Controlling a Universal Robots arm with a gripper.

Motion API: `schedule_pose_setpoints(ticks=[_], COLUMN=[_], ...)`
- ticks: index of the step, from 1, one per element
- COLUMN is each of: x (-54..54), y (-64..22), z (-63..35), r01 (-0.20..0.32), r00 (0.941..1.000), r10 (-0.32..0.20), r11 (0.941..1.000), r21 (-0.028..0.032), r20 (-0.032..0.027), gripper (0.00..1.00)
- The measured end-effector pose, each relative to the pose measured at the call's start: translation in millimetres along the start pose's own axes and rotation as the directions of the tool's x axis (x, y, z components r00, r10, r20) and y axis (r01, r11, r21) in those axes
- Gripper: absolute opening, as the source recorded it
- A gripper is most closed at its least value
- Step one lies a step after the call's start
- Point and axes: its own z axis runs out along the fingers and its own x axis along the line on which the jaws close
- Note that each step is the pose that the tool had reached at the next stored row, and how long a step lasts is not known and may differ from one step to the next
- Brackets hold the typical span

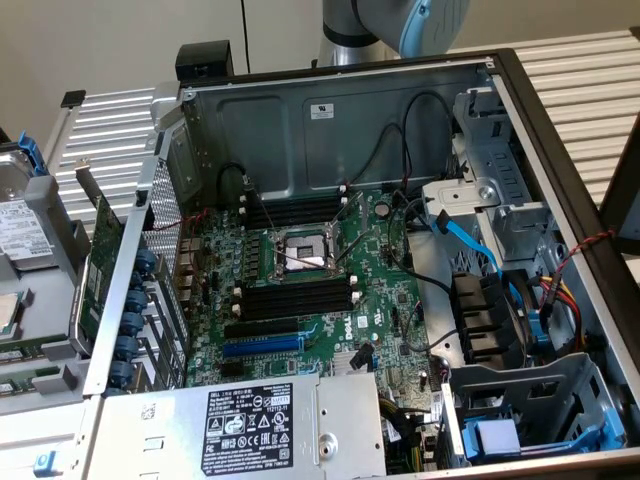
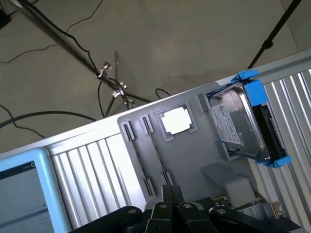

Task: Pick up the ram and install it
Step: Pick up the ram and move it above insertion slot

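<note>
My gripper [image 2: 172,195] hangs high above a grey parts tray [image 2: 187,155] with its black fingers pressed together, shut on nothing that I can see. I cannot pick out the ram with certainty: two narrow holders [image 2: 146,155] on that tray show just thin dark lines between their end clips. In the exterior view the open computer case [image 1: 330,130] holds the green motherboard [image 1: 330,320]. Black memory slots with white end clips lie behind the processor socket [image 1: 295,212] and in front of it [image 1: 295,295]. The arm [image 1: 400,25] stands behind the case.
The grey tray also carries a processor chip [image 2: 176,121] and a hard drive [image 2: 243,121] in blue brackets. A large green expansion card [image 1: 100,260] stands at the case's left wall. Cables [image 1: 400,150], a blue data cable [image 1: 465,240], drive cages [image 1: 520,400] and the power supply [image 1: 250,425] crowd the case.
</note>
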Motion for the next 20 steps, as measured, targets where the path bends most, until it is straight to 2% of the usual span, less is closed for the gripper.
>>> schedule_pose_setpoints(ticks=[5,8,11,13,17,18,20], x=[0.0,0.0,0.0,-0.1,0.0,0.0,0.0], y=[0.0,0.0,0.0,0.0,0.0,-0.1,-0.1], z=[0.1,0.1,0.1,0.0,0.1,0.1,0.1], r01=[0.091,0.145,0.199,0.233,0.281,0.286,0.287], r00=[0.9959,0.9894,0.9799,0.9725,0.9597,0.9581,0.958], r10=[-0.091,-0.145,-0.199,-0.233,-0.281,-0.286,-0.287], r11=[0.9959,0.9895,0.98,0.9725,0.9593,0.9577,0.9575], r21=[-0.0006,-0.0007,0.0011,0.0059,0.0274,0.0293,0.0294], r20=[-0.0045,-0.0071,-0.0094,-0.0107,-0.0117,-0.012,-0.012], gripper=[0.11,0.11,0.11,0.11,0.11,0.11,0.11])
